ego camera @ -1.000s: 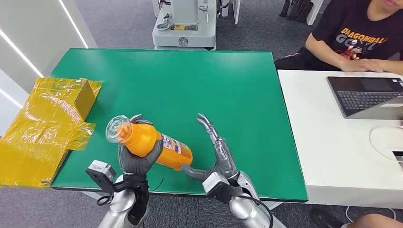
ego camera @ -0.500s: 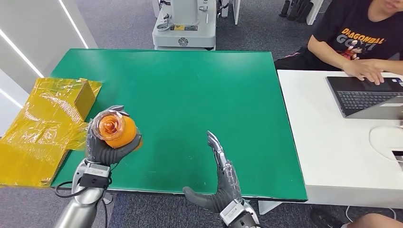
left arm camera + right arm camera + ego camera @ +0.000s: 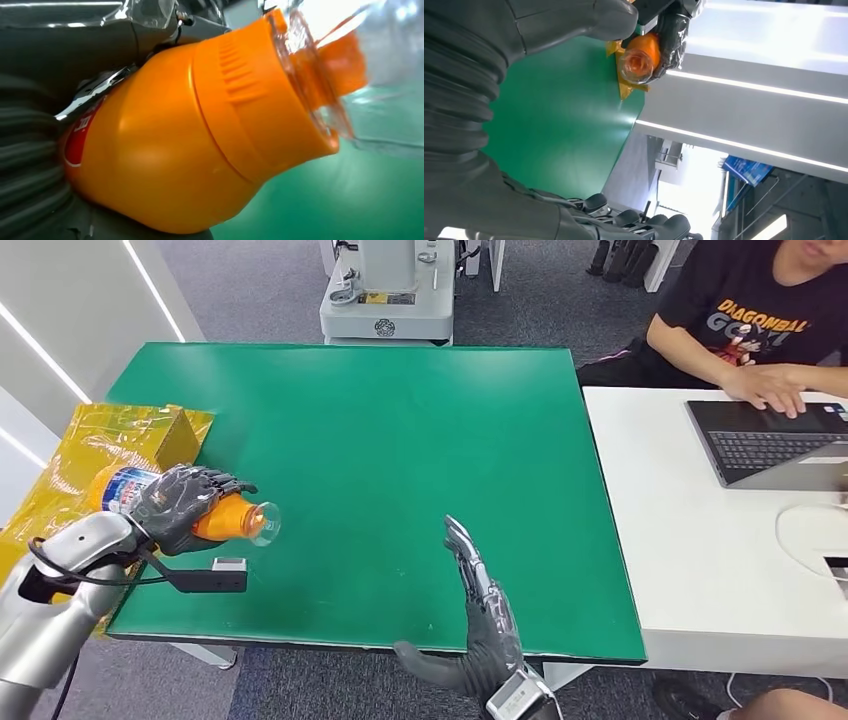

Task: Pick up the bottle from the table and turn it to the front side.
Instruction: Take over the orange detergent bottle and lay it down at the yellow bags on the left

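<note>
The orange bottle (image 3: 215, 517) lies roughly level in the air at the left edge of the green table (image 3: 400, 460), its clear cap (image 3: 265, 523) pointing toward the table's middle and its blue-and-white label end toward the yellow-taped cardboard box (image 3: 90, 500). The left hand (image 3: 178, 505) grips it around the body, dark fingers (image 3: 215, 483) wrapped over the top; in the left wrist view the bottle's orange shoulder and ribbed collar sit right against the grey palm. The right hand (image 3: 480, 625) holds nothing, its fingers straight and spread, pointing away from the robot above the table's near edge, well apart from the bottle. To the right stands a white desk (image 3: 700, 560) with an open laptop (image 3: 770, 445), where a person in a black T-shirt (image 3: 750, 315) rests a hand (image 3: 770, 388).
</note>
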`<state>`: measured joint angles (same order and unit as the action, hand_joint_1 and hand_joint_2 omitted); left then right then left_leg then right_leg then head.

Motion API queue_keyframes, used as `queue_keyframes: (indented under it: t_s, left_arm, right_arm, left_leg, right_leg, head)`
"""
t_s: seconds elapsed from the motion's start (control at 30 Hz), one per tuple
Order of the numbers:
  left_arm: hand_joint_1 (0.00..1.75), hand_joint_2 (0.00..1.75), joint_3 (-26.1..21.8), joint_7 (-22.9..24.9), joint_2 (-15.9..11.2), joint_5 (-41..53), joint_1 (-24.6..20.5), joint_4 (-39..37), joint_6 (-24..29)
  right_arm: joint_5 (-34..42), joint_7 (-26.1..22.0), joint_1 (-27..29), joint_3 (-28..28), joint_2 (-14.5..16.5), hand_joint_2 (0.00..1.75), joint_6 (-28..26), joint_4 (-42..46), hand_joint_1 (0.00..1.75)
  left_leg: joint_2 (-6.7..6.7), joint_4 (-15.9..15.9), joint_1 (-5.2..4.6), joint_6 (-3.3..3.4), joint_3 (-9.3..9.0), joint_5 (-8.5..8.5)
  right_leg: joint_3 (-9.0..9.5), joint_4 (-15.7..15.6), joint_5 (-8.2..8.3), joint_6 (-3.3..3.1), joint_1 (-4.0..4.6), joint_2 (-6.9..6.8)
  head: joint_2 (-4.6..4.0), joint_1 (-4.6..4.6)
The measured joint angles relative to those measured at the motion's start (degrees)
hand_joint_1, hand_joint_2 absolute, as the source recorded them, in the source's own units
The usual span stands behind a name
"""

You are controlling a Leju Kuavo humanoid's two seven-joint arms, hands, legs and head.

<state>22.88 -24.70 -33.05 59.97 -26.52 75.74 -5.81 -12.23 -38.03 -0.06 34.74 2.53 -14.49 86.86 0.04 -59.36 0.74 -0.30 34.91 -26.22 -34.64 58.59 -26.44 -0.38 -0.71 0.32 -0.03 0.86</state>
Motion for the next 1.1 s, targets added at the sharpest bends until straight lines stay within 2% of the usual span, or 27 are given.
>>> queue_keyframes:
  t_s: [0.17,0.27,0.4,0.57,0.77,1.0,1.03,1.1]
  left_arm:
    - [1.75,1.75,8.41,-1.31,-0.26,2.72,-9.54,-12.47,-1.17]
    - [1.75,1.75,13.34,-1.59,1.06,3.23,-14.57,-21.79,0.34]
    - [1.75,1.75,17.71,-0.23,3.4,4.39,-18.22,-31.8,3.59]
    - [1.75,1.75,19.93,1.96,6.09,4.99,-19.88,-40.85,9.3]
    - [1.75,1.75,20.29,4.0,8.61,3.92,-20.29,-47.96,9.94]
    - [1.72,1.75,20.29,6.28,9.09,3.97,-20.08,-52.02,11.35]
    - [1.35,1.75,20.29,6.3,8.99,3.96,-19.98,-52.31,11.81]
    - [0.48,1.75,20.29,6.3,8.75,3.87,-19.72,-52.62,12.72]
  right_arm:
    - [-0.72,-0.09,0.8,-0.46,0.54,1.75,0.82,1.08,0.0]
    - [-0.99,-0.11,1.17,-0.66,0.98,1.75,1.09,1.35,0.0]
    - [-1.21,-0.02,1.66,-0.8,1.31,1.75,0.94,1.8,0.0]
    - [-1.59,0.19,2.19,-1.23,1.34,1.75,0.07,2.33,0.0]
    - [-2.12,1.22,2.84,-1.44,1.37,1.75,-0.84,3.36,0.0]
    - [-2.54,2.17,3.53,-1.68,1.38,1.75,-0.51,4.17,0.0]
    - [-2.57,2.22,3.54,-1.69,1.38,1.75,-0.3,4.17,0.0]
    - [-2.57,2.24,3.53,-1.7,1.38,1.75,0.15,4.16,0.0]
  left_leg:
    - [-0.01,-0.02,-0.02,-0.03,-0.01,-0.02]
    - [0.02,-0.03,-0.02,-0.03,-0.02,-0.02]
    - [0.03,-0.03,-0.02,-0.04,-0.01,-0.03]
    - [0.02,-0.02,-0.02,-0.05,0.0,-0.04]
    - [0.02,-0.02,-0.02,-0.08,0.0,-0.06]
    - [0.02,-0.01,-0.01,-0.08,0.0,-0.06]
    - [0.01,0.0,-0.01,-0.08,0.0,-0.06]
    - [0.01,0.02,-0.01,-0.08,-0.02,-0.06]
  right_leg:
    - [0.03,-0.01,0.01,0.0,-0.01,0.0]
    - [0.04,0.0,0.02,0.0,-0.02,0.03]
    - [0.02,0.0,0.02,-0.01,-0.02,0.06]
    - [0.01,0.0,0.0,-0.01,-0.02,0.05]
    - [0.01,0.0,0.0,-0.01,-0.01,0.06]
    - [0.04,0.02,0.0,-0.01,-0.01,0.05]
    - [0.05,0.03,-0.01,-0.01,-0.01,0.05]
    - [0.06,0.03,-0.01,-0.02,-0.01,0.04]
  head:
    - [0.0,0.0]
    - [0.01,0.01]
    - [0.01,-0.01]
    - [0.01,0.0]
    - [0.01,0.0]
    - [0.01,-0.01]
    - [0.01,-0.01]
    - [0.01,-0.01]
